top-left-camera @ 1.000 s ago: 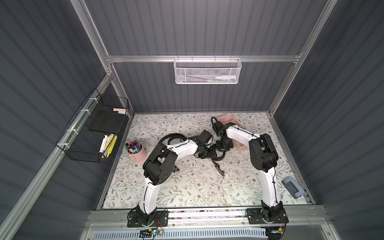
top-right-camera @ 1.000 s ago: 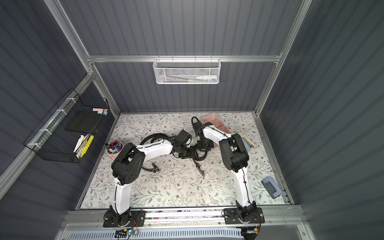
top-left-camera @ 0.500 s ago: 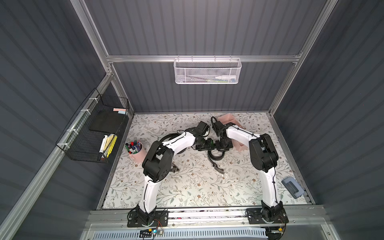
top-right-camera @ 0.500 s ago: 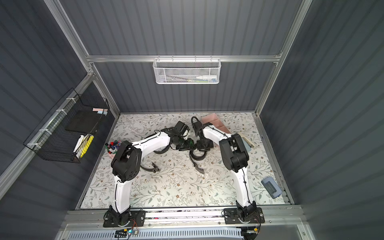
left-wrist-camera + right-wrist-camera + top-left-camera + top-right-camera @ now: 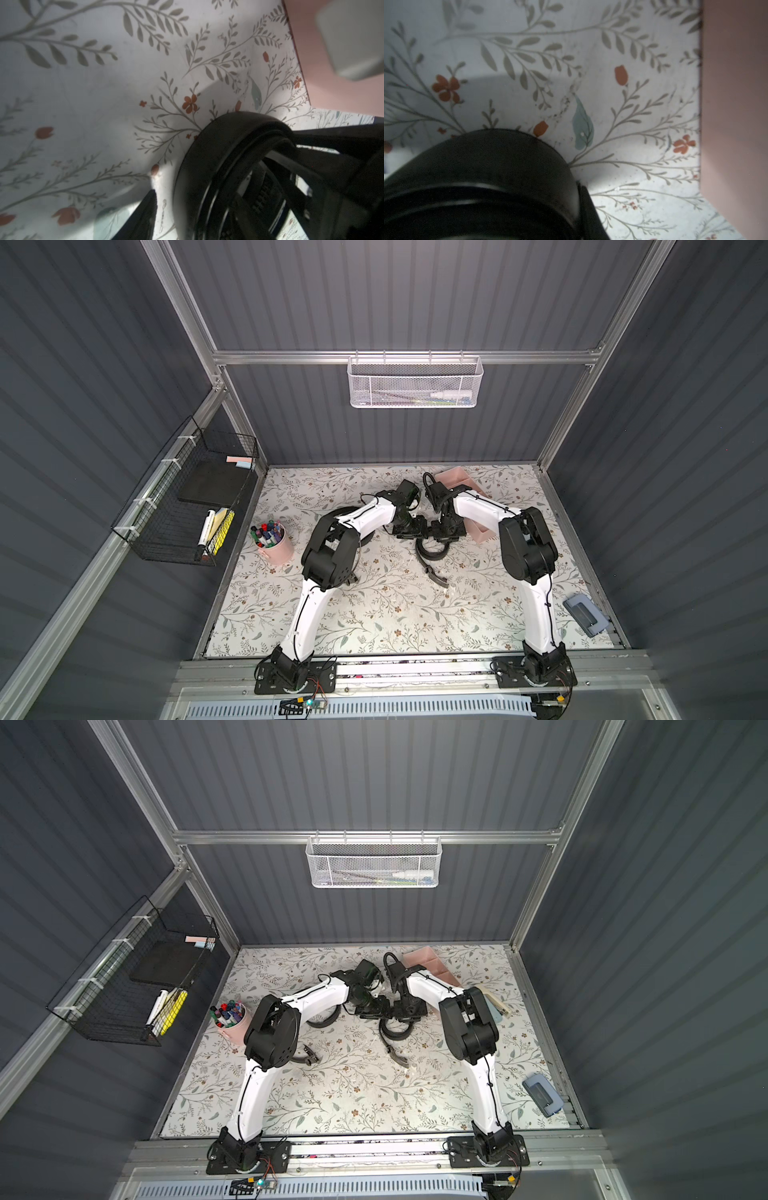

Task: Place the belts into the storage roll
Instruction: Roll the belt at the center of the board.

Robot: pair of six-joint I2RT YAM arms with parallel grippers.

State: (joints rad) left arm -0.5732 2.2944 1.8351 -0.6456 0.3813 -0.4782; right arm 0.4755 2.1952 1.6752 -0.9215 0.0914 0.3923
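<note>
One belt lies as a loose black coil at mid-table, its tail and buckle trailing toward the front. My right gripper is shut on the coil's wall; its finger lies flush against the strap. My left gripper stands open at the coil's other side, one finger a small gap away from the belt; its second finger is hidden. The other belt curls under my left arm, buckle forward. The pink storage roll runs back-right behind my right arm, also close by in the wrist views.
A pink cup of markers stands at the left. A blue-grey punch lies front right, and a beige desk tool sits beside my right elbow. A black wire basket hangs on the left wall, a white mesh one on the back wall.
My left forearm and wrist swung toward the back, so the gripper now points down at the coil. The belt's coil came into fuller view under the grippers. The right arm stayed put.
</note>
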